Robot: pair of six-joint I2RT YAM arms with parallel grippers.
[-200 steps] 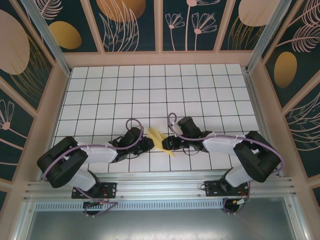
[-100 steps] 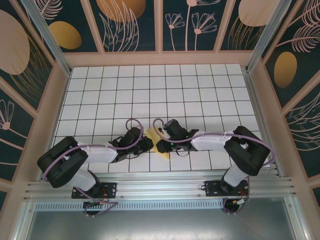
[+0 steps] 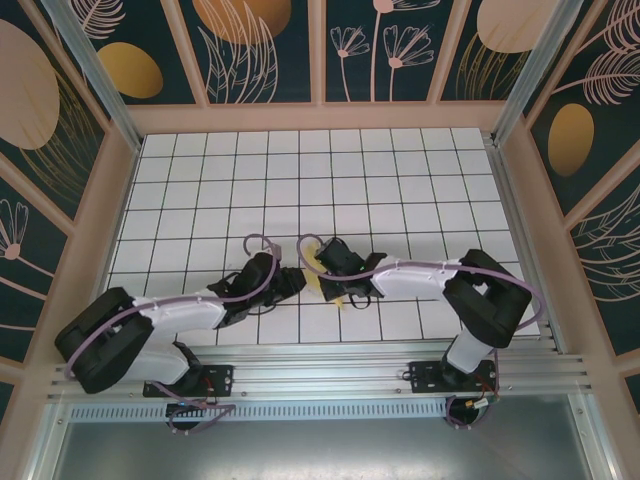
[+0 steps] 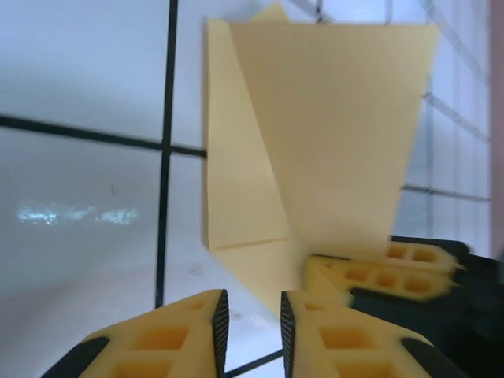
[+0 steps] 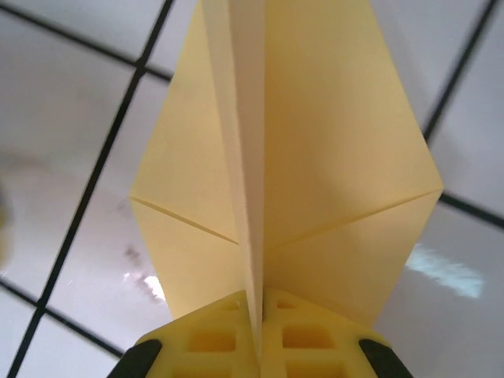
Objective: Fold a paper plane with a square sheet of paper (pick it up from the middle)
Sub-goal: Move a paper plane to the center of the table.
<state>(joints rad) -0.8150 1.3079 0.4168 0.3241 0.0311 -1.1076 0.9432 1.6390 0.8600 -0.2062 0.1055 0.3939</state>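
Pinching the centre crease looks like the step you are in. Your right jaws are closed tight on the folded sheet (image 5: 331,157), and its raised ridge runs straight into the seam between the two pads. Your left jaws stand only slightly apart, a narrow slot with bare tile showing through it and nothing gripped. They sit just beside the sheet's near corner.

The sheet is low over the front rows of the desk (image 3: 400,200), between your two wrists. From above it is little more than a yellow sliver beside the right wrist. Whether its flaps rest on the tiles or hang just clear, you cannot tell.

By my reading the nose folds are in and the body is being doubled along its middle, so the wings are yet to come. The next move probably calls for the left jaws to back away from the sheet. The right would meanwhile hold the ridge firm so the halves do not skew. Go gently, as paper this thin will likely buckle rather than slide.

The sheet is pale yellow and matt, with crisp creases. In the right wrist view it reads as a kite shape, two diagonal fold lines meeting at the central ridge. The tiles are glossy white with black grid lines and catch the light. The pads are yellow with square moulded pockets.
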